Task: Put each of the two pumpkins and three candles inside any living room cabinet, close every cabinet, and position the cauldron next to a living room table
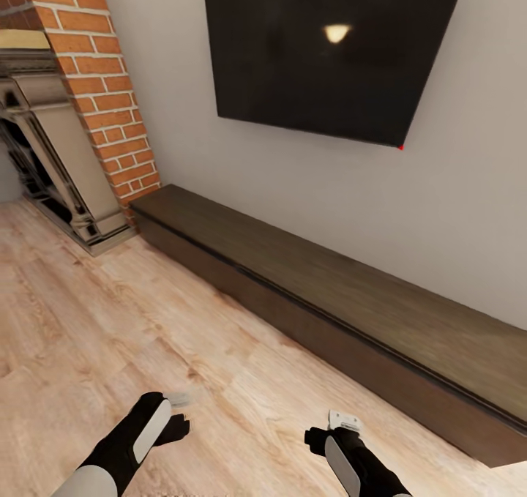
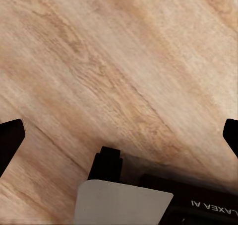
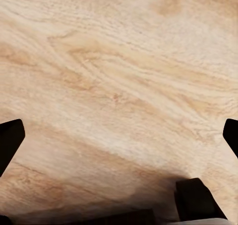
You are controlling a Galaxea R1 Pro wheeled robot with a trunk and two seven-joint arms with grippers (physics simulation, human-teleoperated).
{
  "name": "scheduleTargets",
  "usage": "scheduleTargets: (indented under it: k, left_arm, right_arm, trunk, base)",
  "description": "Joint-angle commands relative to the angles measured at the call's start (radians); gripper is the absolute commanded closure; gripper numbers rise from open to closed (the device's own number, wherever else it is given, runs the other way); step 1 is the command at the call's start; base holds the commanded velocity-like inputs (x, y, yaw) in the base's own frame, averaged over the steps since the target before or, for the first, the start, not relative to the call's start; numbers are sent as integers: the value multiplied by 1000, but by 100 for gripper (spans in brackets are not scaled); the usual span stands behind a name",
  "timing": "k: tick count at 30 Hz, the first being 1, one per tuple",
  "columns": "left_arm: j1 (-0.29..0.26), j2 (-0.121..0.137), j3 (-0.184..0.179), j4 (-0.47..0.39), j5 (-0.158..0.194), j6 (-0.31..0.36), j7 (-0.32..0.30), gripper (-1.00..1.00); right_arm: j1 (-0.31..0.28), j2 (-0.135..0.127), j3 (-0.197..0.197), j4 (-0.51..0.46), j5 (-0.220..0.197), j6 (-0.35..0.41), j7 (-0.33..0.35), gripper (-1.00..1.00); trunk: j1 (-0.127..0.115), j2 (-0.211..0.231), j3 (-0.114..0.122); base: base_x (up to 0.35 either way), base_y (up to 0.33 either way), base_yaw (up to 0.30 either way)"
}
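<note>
Now the long dark-brown cabinet is seen running along the grey wall, its drawer fronts all flush and shut. Above the cabinet a black wall-mounted television is hung, with a lamp's glow reflected in its screen. At the cabinet's far end a red brick column is met, and beyond that the beige fireplace surround. In front of the cabinet, pale wood plank flooring is spread. Both arms are held low over that floor: the left gripper is shown with its dark fingertips wide apart and nothing between them, and the right gripper is likewise spread, fingertips at the edges, only floorboards between.
</note>
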Motion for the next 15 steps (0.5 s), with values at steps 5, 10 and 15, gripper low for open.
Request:
scheduleTargets:
  k: [5,10,15]
  left_arm:
    - [0,1,2,0,0,0,0,-100]
    - [0,1,3,0,0,0,0,-100]
    - [0,1,3,0,1,0,0,-100]
  right_arm:
    - [0,0,0,1,0,0,0,-100]
    - [0,0,0,1,3,0,0,-100]
    - [0,0,0,2,3,0,0,-100]
  trunk:
    - [-19,35,13]
    - [-38,70,26]
    - [-58,105,39]
  base:
    - [0,0,272]
    - [0,0,272]
    - [0,0,272]
